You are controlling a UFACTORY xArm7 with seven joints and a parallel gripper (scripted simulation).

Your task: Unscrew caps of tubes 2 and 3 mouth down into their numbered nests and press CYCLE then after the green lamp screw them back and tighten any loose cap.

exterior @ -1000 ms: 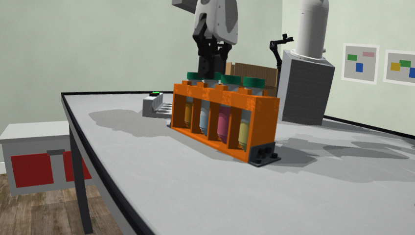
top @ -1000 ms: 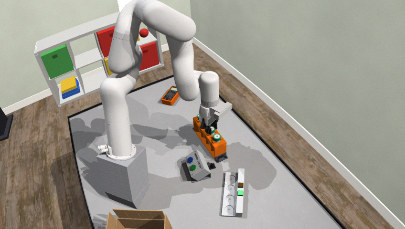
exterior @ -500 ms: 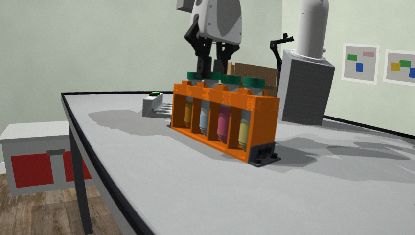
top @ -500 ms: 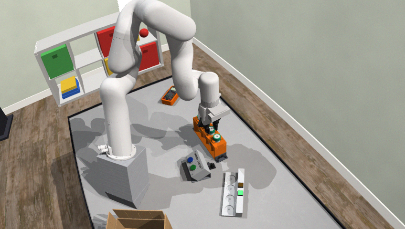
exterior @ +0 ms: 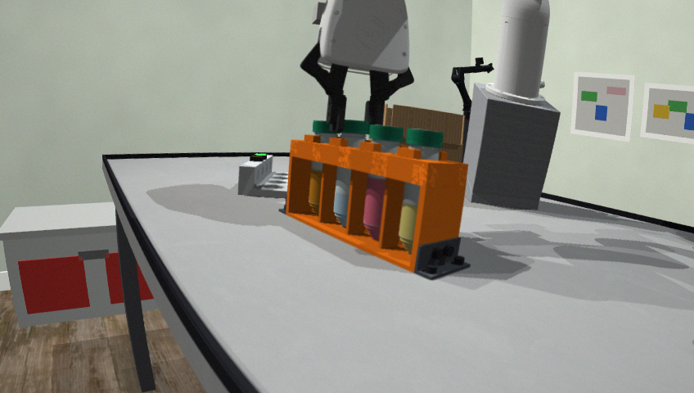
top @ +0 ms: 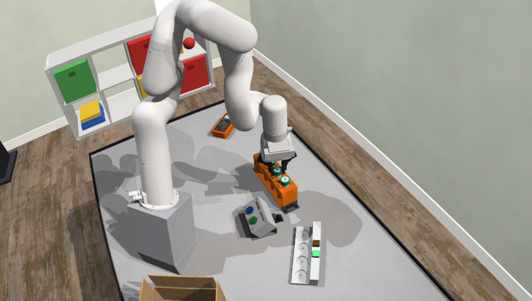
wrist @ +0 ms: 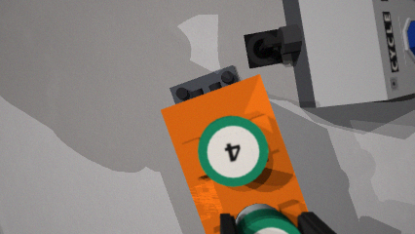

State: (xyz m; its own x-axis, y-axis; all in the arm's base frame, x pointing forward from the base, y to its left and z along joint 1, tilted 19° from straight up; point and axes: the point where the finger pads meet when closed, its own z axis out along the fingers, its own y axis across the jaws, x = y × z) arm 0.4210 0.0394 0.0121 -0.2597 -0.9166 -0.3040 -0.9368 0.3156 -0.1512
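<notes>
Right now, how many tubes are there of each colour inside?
Orange-brown tubes: 1
Light blue tubes: 1
Pink tubes: 1
Yellow tubes: 1
Total: 4

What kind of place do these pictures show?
Probably a small laboratory workbench for handling samples. An orange rack holds four capped tubes of coloured liquid, the claw is open around one green cap, and a cap tray shows a green lamp.

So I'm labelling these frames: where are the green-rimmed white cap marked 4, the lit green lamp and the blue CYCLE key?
Green-rimmed white cap marked 4 (wrist: 233, 151): wrist view, its white top.
Lit green lamp (top: 316, 253): top view, its face.
Blue CYCLE key (top: 249, 209): top view, its top.
</notes>
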